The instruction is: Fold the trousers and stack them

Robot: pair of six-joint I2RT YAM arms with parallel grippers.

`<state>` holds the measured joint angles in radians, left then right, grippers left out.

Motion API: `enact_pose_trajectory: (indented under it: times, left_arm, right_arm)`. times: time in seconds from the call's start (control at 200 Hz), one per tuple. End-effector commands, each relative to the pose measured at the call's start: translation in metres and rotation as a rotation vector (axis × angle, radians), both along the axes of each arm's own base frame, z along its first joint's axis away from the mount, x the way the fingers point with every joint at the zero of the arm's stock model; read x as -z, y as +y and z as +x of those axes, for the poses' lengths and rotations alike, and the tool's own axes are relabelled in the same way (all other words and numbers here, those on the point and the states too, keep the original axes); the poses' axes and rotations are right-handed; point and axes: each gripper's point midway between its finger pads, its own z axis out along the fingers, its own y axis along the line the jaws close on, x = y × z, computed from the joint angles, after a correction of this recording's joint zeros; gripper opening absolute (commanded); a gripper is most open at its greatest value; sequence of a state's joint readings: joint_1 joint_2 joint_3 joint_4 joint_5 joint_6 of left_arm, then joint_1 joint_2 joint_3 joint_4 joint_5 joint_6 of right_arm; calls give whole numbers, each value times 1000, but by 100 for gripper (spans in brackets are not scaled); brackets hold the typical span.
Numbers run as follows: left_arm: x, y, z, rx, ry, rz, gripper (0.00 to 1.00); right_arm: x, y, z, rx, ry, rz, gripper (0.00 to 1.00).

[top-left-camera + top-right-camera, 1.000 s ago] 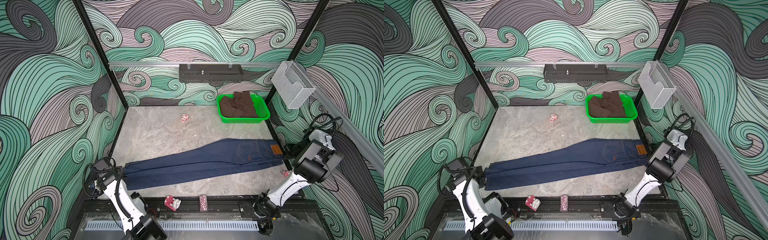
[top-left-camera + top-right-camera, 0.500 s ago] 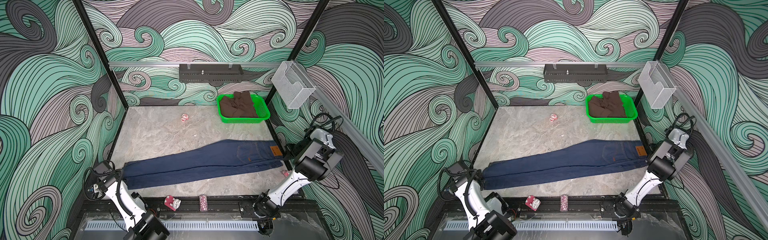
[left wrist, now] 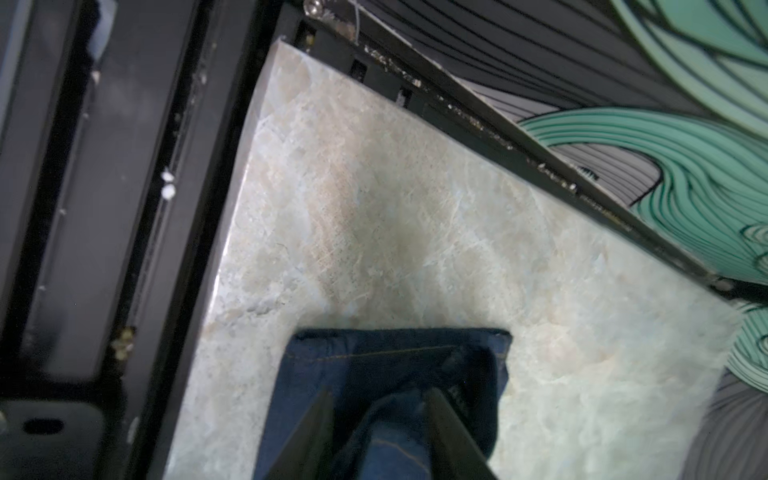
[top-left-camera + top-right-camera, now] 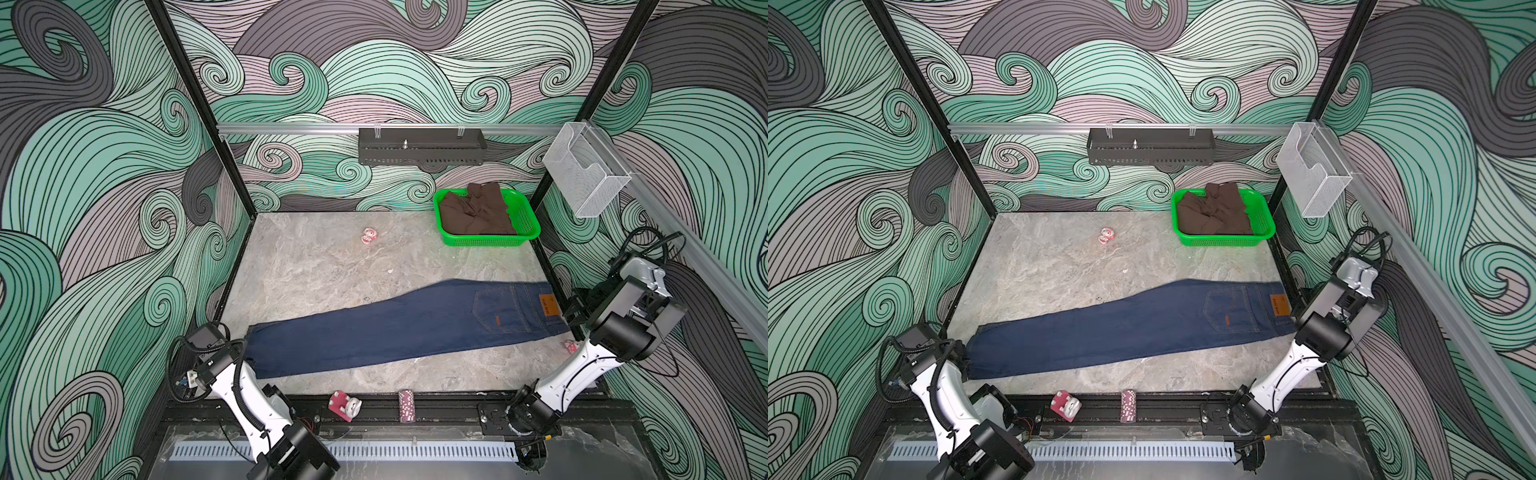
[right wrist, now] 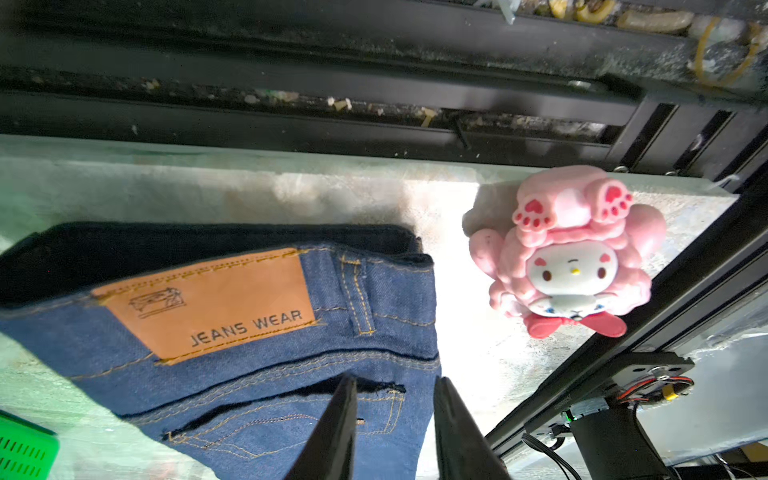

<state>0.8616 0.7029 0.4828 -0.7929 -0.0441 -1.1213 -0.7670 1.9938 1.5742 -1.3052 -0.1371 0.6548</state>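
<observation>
In both top views the dark blue jeans [image 4: 395,328] [image 4: 1121,332] lay flat and full length on the marble tabletop [image 4: 316,274]. They slanted from the hems at the near left corner to the waistband at the right edge, with the back pocket and tan patch [image 4: 547,305] facing up. The left gripper [image 4: 242,352] stood at the hems and the right gripper [image 4: 575,311] at the waistband; from up there the spread of their fingers could not be told. Against the pictures of a second and half a second before, the jeans kept nearly the same slanting line. Both arms stayed at the same ends, with the left wrist only slightly shifted. A green basket [image 4: 528,226] holding a brown garment [image 4: 478,212] sat in the far right corner, well apart from the jeans. A pink toy figure [image 4: 571,345] lay just beside the waistband's near corner.

In the left wrist view the left gripper [image 3: 378,395] had its fingers parted to a middling gap above the leg end. A soft ridge of denim rose loose between them. The hem lay flat on the marble near the table's corner.

In the right wrist view the right gripper [image 5: 395,380] stood narrowly parted over the pocket seam just below the waistband, gripping nothing. The patch [image 5: 208,303] read "JEANS WEAR", and the pink figure [image 5: 569,253] lay beside the waistband, apart from it.
</observation>
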Motion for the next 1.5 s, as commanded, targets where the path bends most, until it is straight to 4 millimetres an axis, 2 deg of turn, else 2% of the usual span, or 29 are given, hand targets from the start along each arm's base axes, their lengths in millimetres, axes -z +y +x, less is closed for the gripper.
enact_pose_trajectory:
  times: [0.0, 0.09, 0.21, 0.43, 0.585, 0.726, 0.916, 1.036, 1.111, 1.196, 1.326, 1.496]
  left_arm:
    - [-15, 7, 0, -25, -12, 28, 57]
    - [-25, 9, 6, -32, -45, 29, 67]
    - [-42, 14, 16, -44, -95, 30, 74]
    - [-72, 22, 35, -62, -190, 32, 80]
    - [-80, 17, 51, -32, -240, 0, 81]
    - [-70, 1, 69, 41, -256, -68, 81]
    - [-42, -32, 85, 182, -153, -163, 81]
    - [-31, -44, 86, 256, -107, -171, 81]
    - [-27, -47, 83, 292, -92, -157, 81]
    - [-19, -54, 77, 334, -58, -152, 80]
    - [7, -66, 62, 339, -5, -191, 80]
    - [23, -66, 57, 339, 5, -178, 74]
  right_arm:
    - [23, -45, -10, 102, -15, -92, 42]
    - [19, -35, -7, 115, -37, -76, 46]
    - [9, -17, -2, 110, -59, -71, 51]
    - [-22, 18, 19, 60, -141, -93, 58]
    - [-38, 57, 40, -25, -204, -90, 58]
    - [-48, 98, 61, -139, -260, -90, 58]
    - [-57, 162, 89, -334, -386, -95, 56]
    - [-53, 201, 92, -470, -472, -112, 53]
    - [-44, 220, 86, -535, -512, -111, 52]
    - [-31, 229, 74, -585, -528, -111, 50]
    - [-11, 226, 55, -651, -497, -126, 48]
    - [1, 215, 55, -701, -479, -169, 45]
